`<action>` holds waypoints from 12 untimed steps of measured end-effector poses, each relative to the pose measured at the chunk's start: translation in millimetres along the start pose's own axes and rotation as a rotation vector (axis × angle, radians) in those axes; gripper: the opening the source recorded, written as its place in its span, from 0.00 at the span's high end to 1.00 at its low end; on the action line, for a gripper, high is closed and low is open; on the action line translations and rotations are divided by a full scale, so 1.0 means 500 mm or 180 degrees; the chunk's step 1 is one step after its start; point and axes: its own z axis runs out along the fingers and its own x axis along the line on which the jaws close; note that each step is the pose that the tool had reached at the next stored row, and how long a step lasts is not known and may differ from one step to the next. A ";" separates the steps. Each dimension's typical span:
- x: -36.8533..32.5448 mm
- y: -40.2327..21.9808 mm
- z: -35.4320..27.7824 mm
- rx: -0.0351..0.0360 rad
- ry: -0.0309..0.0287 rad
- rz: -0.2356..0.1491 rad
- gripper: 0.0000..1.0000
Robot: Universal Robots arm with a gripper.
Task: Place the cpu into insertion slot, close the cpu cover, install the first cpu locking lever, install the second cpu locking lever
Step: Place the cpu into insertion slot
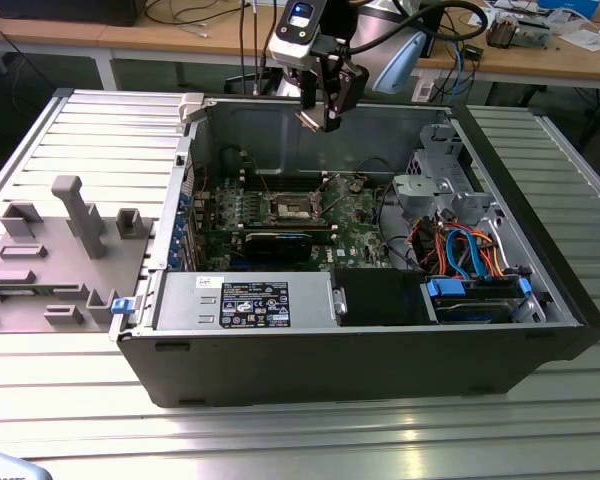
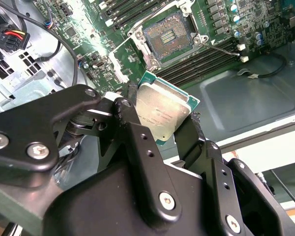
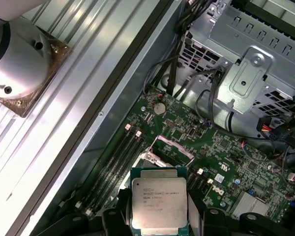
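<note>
Two downward-pointed fingers of the gripper are clamped on the tilted cpu, metal top faced wristward; the uncovered insertion slot is seen at six o'clock in the exterior view.

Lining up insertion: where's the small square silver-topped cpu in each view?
Exterior view: small square silver-topped cpu in the end effector, above the open black case.
Second wrist view: cpu clamped, tilted, near the camera.
First wrist view: cpu clamped, metal top facing the camera.
Shared landmark: green motherboard.

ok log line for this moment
fingers: shut on cpu | cpu: held above motherboard | insertion slot: empty
</note>
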 end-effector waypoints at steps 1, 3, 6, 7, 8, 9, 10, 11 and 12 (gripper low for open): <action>0.000 0.000 0.000 0.0000 0.0000 0.0001 0.45; 0.000 0.000 0.000 0.0000 -0.0001 0.0005 0.45; 0.000 0.000 0.000 0.0000 -0.0001 0.0011 0.45; 0.000 0.000 0.000 0.0000 -0.0001 0.0012 0.45; 0.000 0.000 0.000 0.0000 -0.0001 0.0013 0.45; 0.000 0.000 0.000 0.0000 -0.0002 0.0016 0.45; 0.000 0.000 0.000 0.0000 -0.0002 0.0019 0.45; 0.000 0.000 0.000 0.0000 -0.0002 0.0021 0.45; 0.000 0.000 0.000 0.0000 -0.0002 0.0022 0.45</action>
